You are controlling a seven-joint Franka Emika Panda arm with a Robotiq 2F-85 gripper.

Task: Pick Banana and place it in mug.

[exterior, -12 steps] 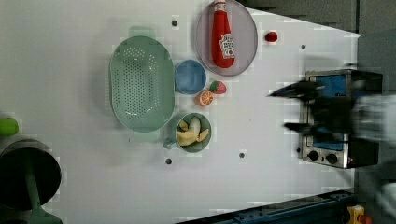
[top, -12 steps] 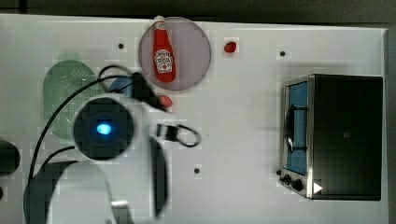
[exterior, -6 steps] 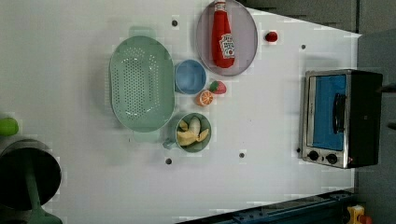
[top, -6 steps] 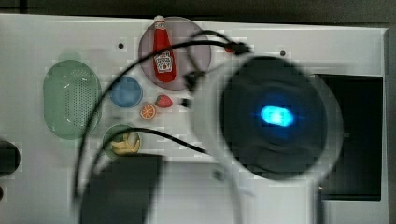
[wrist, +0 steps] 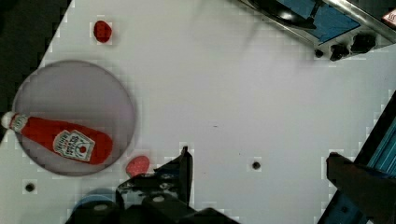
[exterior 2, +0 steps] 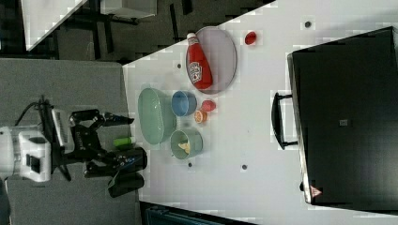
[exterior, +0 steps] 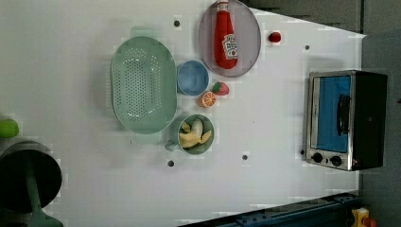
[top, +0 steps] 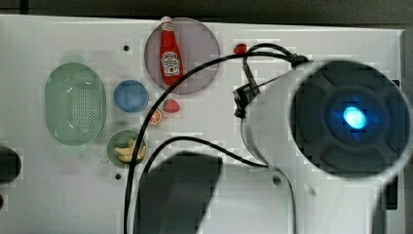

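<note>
Inside the mug [exterior: 196,135] the banana [exterior: 194,134] is already lying, long side pointing toward one o'clock in the left view. Off the desk [exterior 2: 263,140], the fingers [exterior 2: 110,143] are hanging spread wide and empty, at nine o'clock from the mug in the right view.

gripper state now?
Gripper: open, holding nothing; the small pale-yellow banana lies in the round pale-green mug.

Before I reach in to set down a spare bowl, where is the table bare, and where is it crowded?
Bare: the wide strip between the plate and the toaster oven, and the stretch at the left view's left of the colander. Crowded: colander, blue cup, mug with the banana, orange slice and strawberry sit packed together.
</note>
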